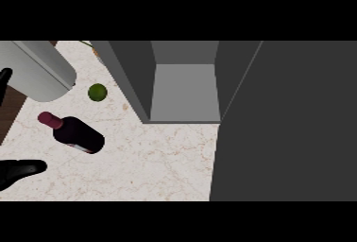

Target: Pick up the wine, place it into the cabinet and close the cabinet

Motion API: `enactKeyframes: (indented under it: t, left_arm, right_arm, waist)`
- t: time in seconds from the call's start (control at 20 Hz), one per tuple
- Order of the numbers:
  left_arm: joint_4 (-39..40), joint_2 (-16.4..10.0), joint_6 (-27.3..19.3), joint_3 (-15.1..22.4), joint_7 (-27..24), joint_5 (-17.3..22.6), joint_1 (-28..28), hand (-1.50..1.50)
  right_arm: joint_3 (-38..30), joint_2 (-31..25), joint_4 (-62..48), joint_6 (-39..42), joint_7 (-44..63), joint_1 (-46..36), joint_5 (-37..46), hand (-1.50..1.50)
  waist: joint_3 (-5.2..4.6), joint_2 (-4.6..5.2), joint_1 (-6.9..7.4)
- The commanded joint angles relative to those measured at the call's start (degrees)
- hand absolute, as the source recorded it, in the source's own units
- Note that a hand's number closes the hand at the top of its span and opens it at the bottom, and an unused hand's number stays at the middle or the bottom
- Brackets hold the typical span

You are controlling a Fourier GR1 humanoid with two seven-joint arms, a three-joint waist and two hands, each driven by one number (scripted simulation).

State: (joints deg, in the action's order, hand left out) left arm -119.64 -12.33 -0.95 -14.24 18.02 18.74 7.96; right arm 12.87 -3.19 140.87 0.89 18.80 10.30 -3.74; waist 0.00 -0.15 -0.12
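left robot hand (21,172) shows only as a black piece at the view's 8 o'clock edge, over the bench (160,160); cut off by the frame, so cannot tell if it is spread or pressed together, and it touches nothing visible. a thin black sliver (5,81) higher on the same edge at 9 o'clock, cannot tell what it belongs to. just beside it, at 10 o'clock, a big pale grey cylinder (38,66), tilted, with its rounded end toward the bench. wine bottle (78,134) is on the marble bench at 4 o'clock of the cylinder and 1 o'clock of the robot hand, apart from both; dark body, maroon cap end pointing to 10 o'clock, label edge at its 5 o'clock end; cannot tell if it stands or lies. a lime (97,92) sits on the bench at 1 o'clock of the bottle, near the cylinder's end, not touching either. cabinet (129,80) is at 2 o'clock of the bottle, well apart from it, open, grey inside. its dark grey door (293,123) is swung open and fills the view from 1 to 5 o'clock.
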Motion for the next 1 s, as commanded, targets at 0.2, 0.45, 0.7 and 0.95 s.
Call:
enactKeyframes:
  t: [0.2, 0.45, 0.7, 0.95]
  left_arm:
    - [-6.16, -1.74, -3.55, -1.73, 8.74, 1.67, 0.76, -1.50]
    - [-4.03, -1.85, -4.82, -1.30, 9.29, 0.42, 2.72, -1.50]
    - [-7.21, -2.98, -6.15, -2.06, 13.46, 0.53, 1.81, -1.50]
    - [-5.87, -2.64, -8.11, -0.11, 14.80, -3.26, 2.24, -1.50]
  right_arm:
    - [8.16, 0.36, 11.02, -3.06, 8.55, 3.30, 4.75, -1.50]
    - [13.38, 2.12, 10.16, -9.53, 17.05, -6.39, 12.70, -1.50]
    - [13.37, 1.45, 9.33, -11.32, 16.54, -8.60, 12.57, -1.50]
    - [11.87, -1.75, 9.92, -12.06, 17.41, -8.09, 11.07, -1.50]
  waist:
    - [0.00, -0.02, -0.12]
    - [-0.08, 0.00, -0.13]
    - [-0.07, -0.05, 0.03]
    - [-0.01, 0.00, -0.45]
